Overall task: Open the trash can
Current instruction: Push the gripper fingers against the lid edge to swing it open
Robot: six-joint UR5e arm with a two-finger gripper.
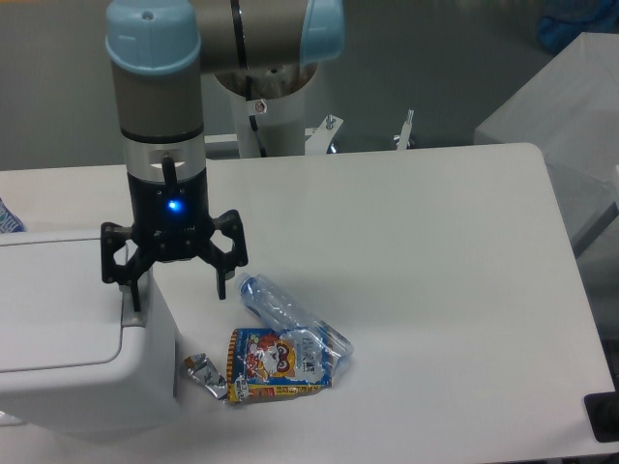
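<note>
The trash can (68,338) is a large white boxy bin at the left of the table, its flat lid down. A light-grey push tab (132,314) sits at the lid's right edge. My gripper (178,290) points down at a slant with its fingers spread wide open. The left fingertip (134,298) hangs just over the push tab at the bin's right edge; I cannot tell if it touches. The right fingertip (221,288) hangs over the bare table beside the bin. Nothing is held.
A crushed clear plastic bottle (280,309) lies right of the gripper. A colourful snack packet (276,362) and a small crumpled wrapper (206,375) lie in front of it. The arm's base (266,121) stands at the table's back edge.
</note>
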